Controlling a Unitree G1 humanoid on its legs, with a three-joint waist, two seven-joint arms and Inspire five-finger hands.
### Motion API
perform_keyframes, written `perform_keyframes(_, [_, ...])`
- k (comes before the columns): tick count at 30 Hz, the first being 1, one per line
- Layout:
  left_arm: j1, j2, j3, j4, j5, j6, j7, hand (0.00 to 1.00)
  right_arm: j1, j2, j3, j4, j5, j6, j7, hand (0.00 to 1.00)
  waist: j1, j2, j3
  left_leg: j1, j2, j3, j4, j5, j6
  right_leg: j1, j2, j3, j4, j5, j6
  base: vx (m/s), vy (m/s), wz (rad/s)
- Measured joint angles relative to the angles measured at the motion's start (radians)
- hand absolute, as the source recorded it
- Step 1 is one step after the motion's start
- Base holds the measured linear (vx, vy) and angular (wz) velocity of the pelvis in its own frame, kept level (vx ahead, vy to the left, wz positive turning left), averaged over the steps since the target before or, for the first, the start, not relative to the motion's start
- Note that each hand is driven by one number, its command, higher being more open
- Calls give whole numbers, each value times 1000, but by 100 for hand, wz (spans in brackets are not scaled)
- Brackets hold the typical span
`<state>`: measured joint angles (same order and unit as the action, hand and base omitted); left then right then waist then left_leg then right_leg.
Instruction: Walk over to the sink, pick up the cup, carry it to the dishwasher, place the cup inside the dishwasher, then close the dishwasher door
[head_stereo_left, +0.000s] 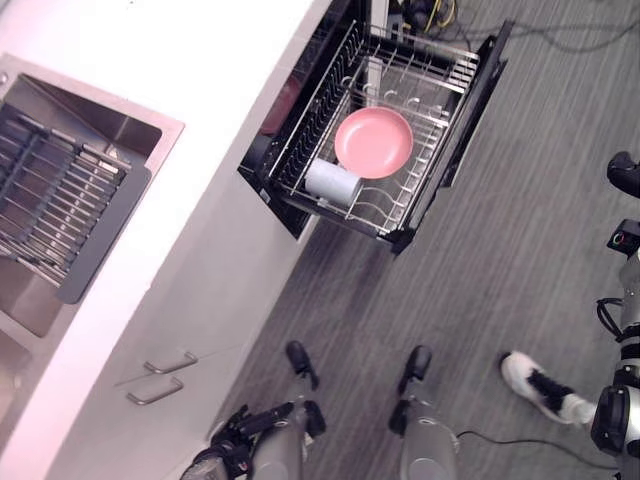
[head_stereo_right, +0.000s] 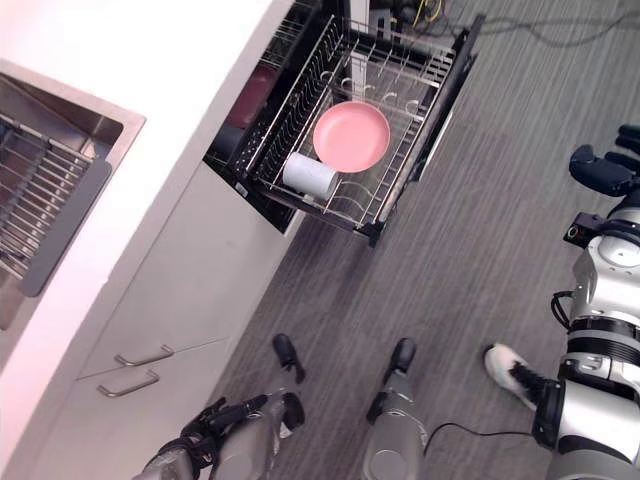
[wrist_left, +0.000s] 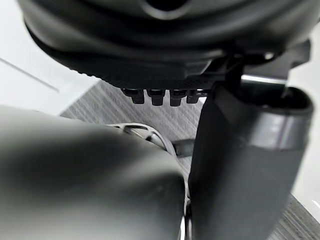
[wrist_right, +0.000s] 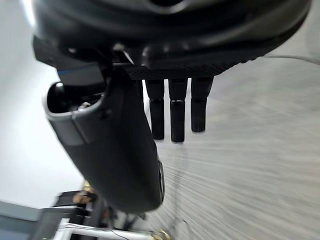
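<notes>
In the upper middle of the frame, the pale cylindrical cup (head_stereo_left: 333, 183) lay on its side in the open dishwasher's wire rack (head_stereo_left: 388, 213), just beside a round pink plate (head_stereo_left: 373, 142). I judged it light, rigid, slick and breakable, best gripped round its wall. My left hand (head_stereo_right: 215, 420) and right hand (head_stereo_right: 598, 168) hung loose-fingered and empty over the grey wood-grain floor (head_stereo_left: 520, 250) beside the white counter (head_stereo_left: 200, 70).

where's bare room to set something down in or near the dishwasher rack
The rack is bare past the pink plate, away from the cup; so is the countertop between sink and dishwasher. Crowded around cup and plate.
</notes>
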<state>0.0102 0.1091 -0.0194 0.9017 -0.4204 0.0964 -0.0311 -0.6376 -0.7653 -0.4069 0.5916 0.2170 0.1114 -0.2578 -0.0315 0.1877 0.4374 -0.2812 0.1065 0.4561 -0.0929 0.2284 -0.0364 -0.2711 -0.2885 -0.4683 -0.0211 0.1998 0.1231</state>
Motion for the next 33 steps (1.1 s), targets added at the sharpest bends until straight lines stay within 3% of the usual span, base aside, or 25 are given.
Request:
perform_keyframes(3, [-1,-31,-35,0,9,-32,2,100,-2,-13,1,-1,49,8,28,0,20,75,-1,-39,-10,-11,1,7,10,-46,-4,15,-8,17,-3,26,4,-10])
perform_keyframes(5, [-4,-43,-52,0,9,-43,2,100,-4,-16,3,-1,74,9,42,0,35,107,-3,-51,-18,-46,5,8,11,-60,-9,18,-7,22,-1,48,6,-3])
perform_keyframes(8, [-5,-52,-72,0,9,-50,0,100,-15,-17,21,-1,64,9,80,0,55,123,-15,-62,-35,-115,5,9,11,-74,-28,20,6,22,1,77,32,8])
perform_keyframes(12, [-4,-64,-99,3,9,-52,-16,100,-81,-23,31,19,21,8,106,0,63,143,-30,-67,-80,-200,5,8,10,-74,-90,-14,78,-13,30,39,83,43])
perform_keyframes(14, [6,-68,-109,4,9,-61,-47,100,-130,-43,75,59,-19,5,124,0,76,158,-42,-67,-117,-257,5,6,11,-70,-150,-49,157,-53,50,21,94,71])
perform_keyframes(19, [57,-65,-86,1,8,-94,-111,100,-168,-117,93,189,-64,4,101,0,83,175,-54,-32,-217,-382,5,11,19,16,-288,-161,296,-131,93,18,104,86])
perform_keyframes(24, [114,-79,-56,-2,9,-132,-173,100,-257,-172,183,314,-106,7,86,0,82,177,-56,0,-280,-492,5,22,35,116,-377,-277,400,-199,122,25,-20,74])
perform_keyframes(27, [117,-81,-42,-4,30,-130,-199,100,-351,-170,274,376,-161,19,118,0,92,173,-53,15,-298,-535,6,38,57,157,-404,-322,450,-237,123,33,-105,49])
perform_keyframes(31, [127,-84,-24,-27,75,-123,-217,100,-432,-147,355,418,-181,18,186,0,104,166,-48,50,-305,-566,6,39,57,226,-409,-367,463,-266,123,53,-175,32])
perform_keyframes(33, [129,-84,-20,-35,98,-122,-230,100,-479,-123,383,440,-185,-13,224,0,111,165,-47,63,-305,-584,6,38,57,260,-404,-393,463,-279,125,30,-168,24])
